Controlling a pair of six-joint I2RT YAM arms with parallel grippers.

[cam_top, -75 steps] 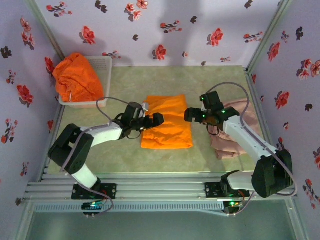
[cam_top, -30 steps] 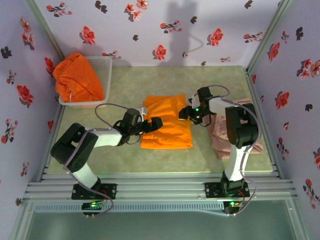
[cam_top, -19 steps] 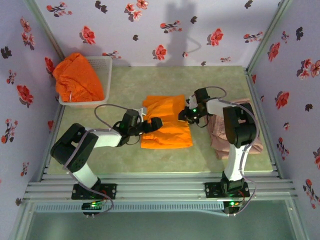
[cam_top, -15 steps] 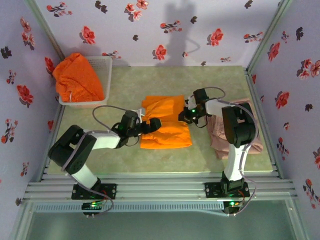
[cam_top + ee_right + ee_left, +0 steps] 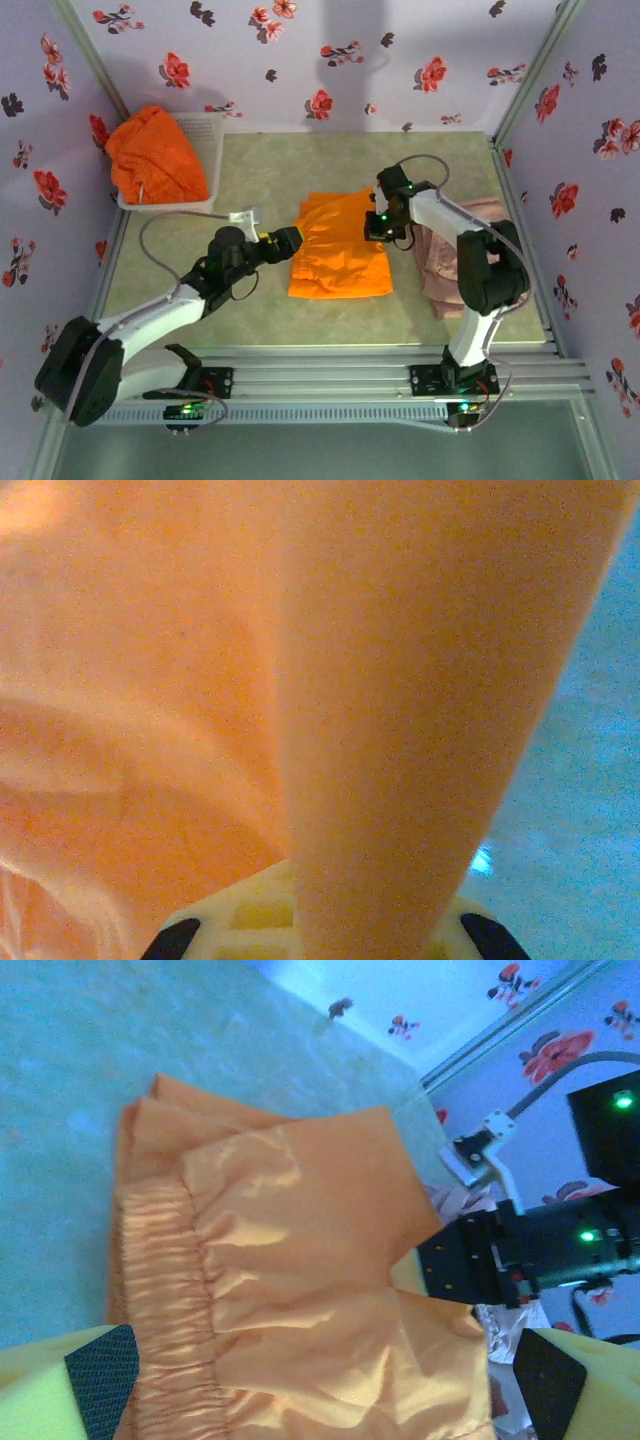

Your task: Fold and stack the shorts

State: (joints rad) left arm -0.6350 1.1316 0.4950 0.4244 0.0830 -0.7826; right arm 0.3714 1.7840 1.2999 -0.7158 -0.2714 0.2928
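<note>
Pulled back, left pincer (image 5: 288, 239) gapes; right pincer (image 5: 375, 224) clamps orange shorts (image 5: 337, 263).

The middle shorts (image 5: 335, 265) lie on the worktop (image 5: 300, 165) between the left tool (image 5: 285, 238) and right tool (image 5: 375, 226); the second shorts (image 5: 438, 290) lie to their right, the third shorts (image 5: 155, 155) in the far-left basket (image 5: 215, 135).

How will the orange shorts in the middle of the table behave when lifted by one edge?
Probably floppy: the middle orange shorts wrinkle and drape from the shut right gripper. Likely light, since a small pinch tents the cloth. The smooth sheen in the left wrist view suggests they may slip.
</note>
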